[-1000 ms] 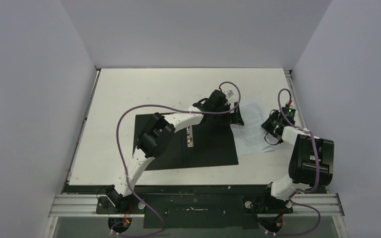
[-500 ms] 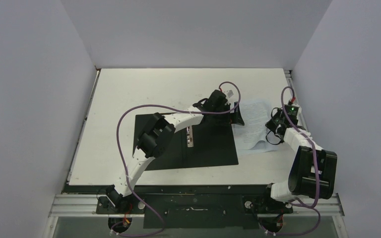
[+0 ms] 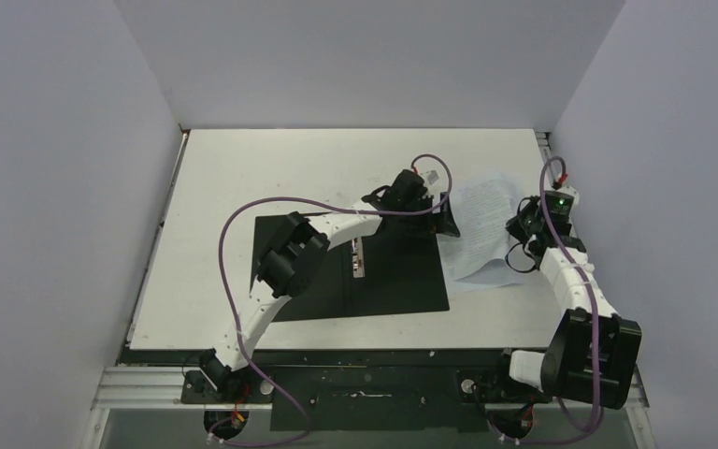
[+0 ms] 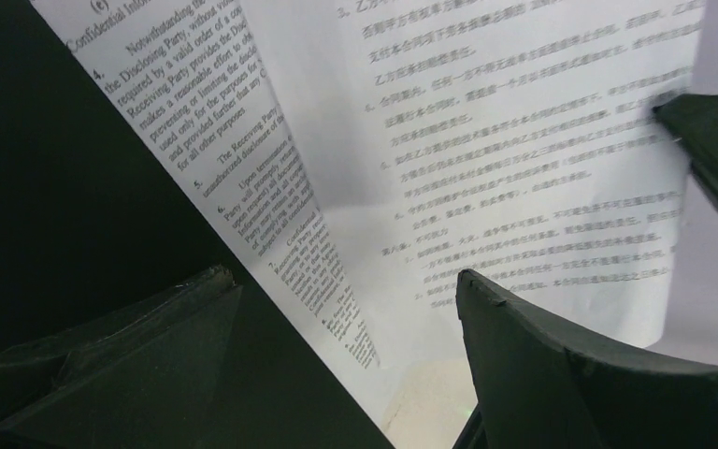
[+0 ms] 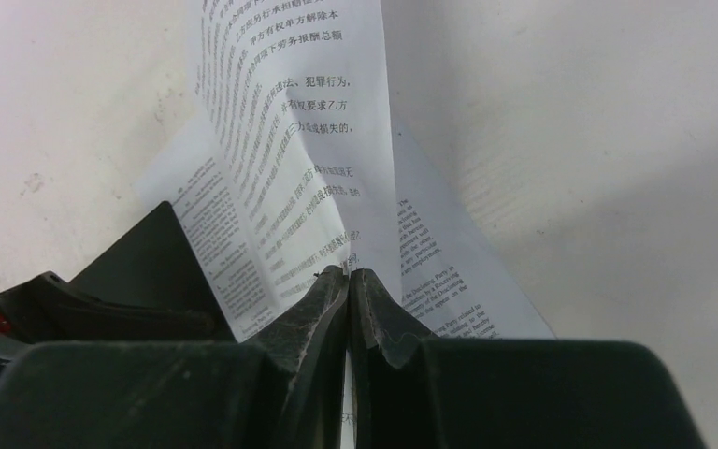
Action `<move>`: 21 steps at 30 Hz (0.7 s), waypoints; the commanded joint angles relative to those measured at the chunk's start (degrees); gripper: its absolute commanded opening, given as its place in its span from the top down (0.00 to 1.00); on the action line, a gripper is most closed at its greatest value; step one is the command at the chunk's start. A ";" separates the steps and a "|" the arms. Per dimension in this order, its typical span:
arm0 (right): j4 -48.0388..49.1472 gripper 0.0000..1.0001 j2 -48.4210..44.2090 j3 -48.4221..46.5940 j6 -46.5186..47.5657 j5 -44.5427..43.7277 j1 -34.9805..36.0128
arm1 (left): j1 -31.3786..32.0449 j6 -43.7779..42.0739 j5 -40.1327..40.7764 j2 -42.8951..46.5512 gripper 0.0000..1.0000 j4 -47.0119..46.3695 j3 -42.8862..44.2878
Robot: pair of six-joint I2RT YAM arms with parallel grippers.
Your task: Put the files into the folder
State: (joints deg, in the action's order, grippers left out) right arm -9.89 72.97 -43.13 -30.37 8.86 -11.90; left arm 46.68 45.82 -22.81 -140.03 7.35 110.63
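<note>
The folder [image 3: 355,271] lies open in the middle of the table, black inside up, its metal spine clip [image 3: 359,257] showing. The files [image 3: 481,234] lie just right of it, with their left edge under the folder's right edge. My right gripper [image 3: 522,236] is shut on the right edge of the top sheet [image 5: 290,122], which curls up off the lower sheet [image 5: 453,276]. My left gripper [image 3: 444,217] hangs open over the files' left edge, where the printed paper [image 4: 486,140] meets the black folder [image 4: 75,187]. Nothing is between its fingers [image 4: 542,355].
The white table [image 3: 271,168] ends close to the right of my right gripper, with a metal rail [image 3: 550,154] and the grey wall beyond. Purple cables [image 3: 229,243] loop over both arms. The left arm's elbow [image 3: 290,257] hangs over the folder's left half.
My right gripper has shut on the top sheet's right edge and moved up, lifting that sheet into a curl. The left arm has stayed still.
</note>
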 commanded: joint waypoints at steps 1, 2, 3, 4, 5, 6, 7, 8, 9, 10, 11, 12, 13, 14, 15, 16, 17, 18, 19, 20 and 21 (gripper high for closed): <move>-1.12 0.95 -4.54 -4.00 1.10 0.89 0.39 | -1.29 0.20 -2.71 6.05 0.13 -1.88 -2.01; -1.67 0.95 -5.23 -4.57 1.14 1.16 0.39 | -1.65 0.58 -3.07 7.13 0.13 -2.39 -2.58; -2.11 0.95 -6.03 -5.06 1.14 1.49 0.39 | -1.98 0.87 -3.31 8.46 0.13 -3.10 -3.31; -2.54 0.95 -6.77 -5.64 1.18 1.75 0.39 | -2.39 1.11 -3.41 9.65 0.13 -3.70 -4.19; -2.96 0.95 -7.39 -6.26 1.15 2.09 0.39 | -2.71 1.35 -3.51 11.03 0.13 -4.29 -5.12; -3.42 0.95 -8.02 -6.93 1.06 2.48 0.39 | -3.07 1.77 -3.77 12.35 0.13 -5.15 -6.07; -3.77 0.95 -8.57 -7.53 0.81 3.00 0.39 | -3.52 2.31 -4.17 13.60 0.13 -6.15 -7.17; -3.96 0.95 -9.05 -7.98 0.37 3.78 0.39 | -3.89 2.95 -4.51 14.88 0.13 -7.48 -8.32; -3.99 0.95 -9.55 -8.52 -0.05 4.63 0.38 | -4.29 3.76 -4.92 16.02 0.13 -9.55 -9.58; -3.85 0.95 -10.00 -8.77 -0.59 5.66 0.39 | -4.73 4.61 -5.41 17.29 0.13 -11.08 -10.99; -3.76 0.95 -10.44 -9.06 -1.08 6.67 0.39 | -5.06 5.57 -5.98 18.40 0.13 -12.53 -12.10; -3.67 0.95 -10.86 -9.33 -1.52 7.68 0.35 | -5.44 6.37 -6.47 19.32 0.13 -14.39 -13.27; -3.58 0.95 -11.27 -9.60 -2.00 8.95 0.38 | -5.78 7.13 -6.97 20.49 0.13 -15.74 -14.45; -3.54 0.95 -11.74 -9.91 -2.43 9.93 0.39 | -6.14 7.83 -7.39 21.34 0.13 -16.86 -15.42; -3.20 0.95 -12.09 -10.21 -2.94 10.98 0.39 | -6.51 8.40 -7.76 21.96 0.13 -17.65 -16.32; -2.86 0.95 -12.48 -10.40 -3.46 12.12 0.45 | -6.77 9.06 -8.23 22.52 0.13 -18.22 -17.29; -2.59 0.95 -12.84 -10.70 -3.99 13.12 0.47 | -7.07 9.66 -8.60 23.14 0.13 -19.04 -18.08; -2.26 0.95 -13.11 -11.00 -4.60 14.51 0.47 | -7.38 10.36 -8.96 23.78 0.13 -20.22 -19.21; -1.79 0.95 -13.40 -11.27 -5.19 15.79 0.48 | -7.65 11.21 -9.41 24.51 0.13 -21.62 -20.36; -1.27 0.95 -13.89 -11.41 -6.12 16.95 0.48 | -7.97 11.92 -9.77 25.16 0.13 -22.89 -21.45; -0.69 0.95 -14.21 -11.51 -6.64 18.14 0.55 | -8.21 12.40 -10.01 25.86 0.13 -23.73 -22.42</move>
State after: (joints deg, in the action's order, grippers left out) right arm -14.13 61.23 -51.70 -33.76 20.53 -11.90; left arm 39.31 54.81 -29.74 -118.06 -8.71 91.46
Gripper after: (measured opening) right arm 0.060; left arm 0.873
